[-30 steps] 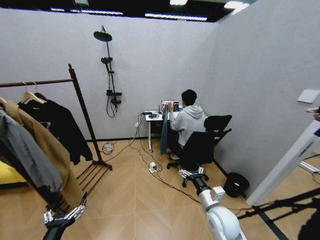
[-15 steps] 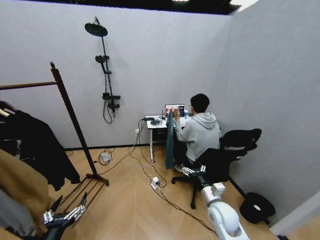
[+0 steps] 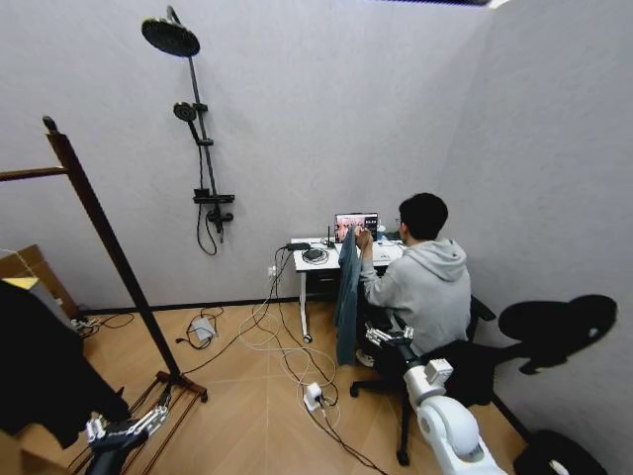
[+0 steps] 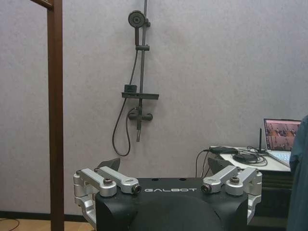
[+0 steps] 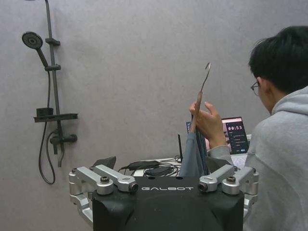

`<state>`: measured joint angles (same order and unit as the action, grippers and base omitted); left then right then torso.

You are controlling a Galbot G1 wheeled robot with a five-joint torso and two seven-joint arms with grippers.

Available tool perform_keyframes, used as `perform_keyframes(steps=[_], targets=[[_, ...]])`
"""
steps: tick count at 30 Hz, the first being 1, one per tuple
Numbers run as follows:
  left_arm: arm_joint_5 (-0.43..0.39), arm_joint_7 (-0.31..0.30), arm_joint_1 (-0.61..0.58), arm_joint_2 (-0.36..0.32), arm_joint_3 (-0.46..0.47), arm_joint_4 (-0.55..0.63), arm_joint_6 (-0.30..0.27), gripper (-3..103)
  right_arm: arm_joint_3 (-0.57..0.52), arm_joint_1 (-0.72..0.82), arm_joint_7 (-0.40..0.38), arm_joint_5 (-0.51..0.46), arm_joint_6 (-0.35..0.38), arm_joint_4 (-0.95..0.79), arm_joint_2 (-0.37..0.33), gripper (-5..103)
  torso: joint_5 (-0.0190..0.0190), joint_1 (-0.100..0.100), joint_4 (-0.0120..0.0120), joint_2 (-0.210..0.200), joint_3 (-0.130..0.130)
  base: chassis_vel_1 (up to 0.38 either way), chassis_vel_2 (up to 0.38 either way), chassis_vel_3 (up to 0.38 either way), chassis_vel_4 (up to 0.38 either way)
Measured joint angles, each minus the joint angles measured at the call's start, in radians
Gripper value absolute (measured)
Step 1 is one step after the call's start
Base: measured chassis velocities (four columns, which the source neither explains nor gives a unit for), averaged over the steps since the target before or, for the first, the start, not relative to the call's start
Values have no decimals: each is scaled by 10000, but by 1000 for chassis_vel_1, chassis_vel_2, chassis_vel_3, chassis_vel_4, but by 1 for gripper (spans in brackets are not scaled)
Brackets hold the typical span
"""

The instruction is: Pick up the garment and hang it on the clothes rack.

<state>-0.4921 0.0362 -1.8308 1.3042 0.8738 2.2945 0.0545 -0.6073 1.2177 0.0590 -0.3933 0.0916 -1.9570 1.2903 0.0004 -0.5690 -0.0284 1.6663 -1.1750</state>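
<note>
Teal garment (image 3: 346, 297) hanging on a hanger (image 5: 201, 94), held up by a seated person's hand (image 5: 209, 122) just beside the white desk (image 3: 315, 265) at the far wall, w/ laptop (image 3: 356, 227) behind it. Clothes rack (image 3: 99, 233) well apart at the robot's left, one dark post leaning up from the floor, black coat (image 3: 40, 371) draped on it. Left gripper (image 3: 127, 428) low near rack foot, fingers spread wide, holding nothing. Right gripper (image 3: 388, 337) low, pointed toward the person's chair (image 3: 475, 366), fingers likewise apart & empty
</note>
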Motion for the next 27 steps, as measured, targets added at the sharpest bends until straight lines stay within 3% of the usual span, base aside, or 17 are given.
perform_keyframes(steps=[3,5,6,7,12,13,18,21,24,27], targets=[[0,2,1,0,0,0,0,100,-7,12,0,42,0,-42,6,100,-15,5,0,4,4,-352,359,344,-360],[0,2,1,0,0,0,0,100,-30,12,1,78,69,-53,12,100,8,1,1,0,0,-352,354,350,-344],[0,2,1,0,0,0,0,100,-39,-9,-3,78,73,-69,11,100,-16,2,0,1,2,-369,338,366,-351],[0,2,1,0,0,0,0,100,-39,-9,-3,78,73,-69,11,100,-16,2,0,1,2,-369,338,366,-351],[0,1,1,0,0,0,0,100,-36,-85,-144,131,41,-68,-16,100,6,-8,2,-3,-1,-319,351,331,-337],[0,1,2,0,-1,0,0,100,-34,-99,-290,143,41,-118,-19,100,-16,-9,-2,-4,-1,-277,278,303,-246],[0,2,2,-1,0,0,0,100,-85,-344,-1096,280,308,-444,-17,100,-1,-13,1,-6,-3,-138,186,83,-91],[0,1,-1,-1,0,1,0,100,-81,-1042,-2451,295,1015,-639,-95,100,3,10,3,2,4,-28,47,-4,7],[1,-1,-2,0,0,0,0,100,-214,-1706,-2750,61,1372,-311,-293,100,-7,16,2,7,6,34,-50,-39,56],[0,1,-3,0,0,0,0,100,-411,-2234,-2532,-191,1581,200,-547,100,1,18,1,9,6,50,-72,-58,48]])
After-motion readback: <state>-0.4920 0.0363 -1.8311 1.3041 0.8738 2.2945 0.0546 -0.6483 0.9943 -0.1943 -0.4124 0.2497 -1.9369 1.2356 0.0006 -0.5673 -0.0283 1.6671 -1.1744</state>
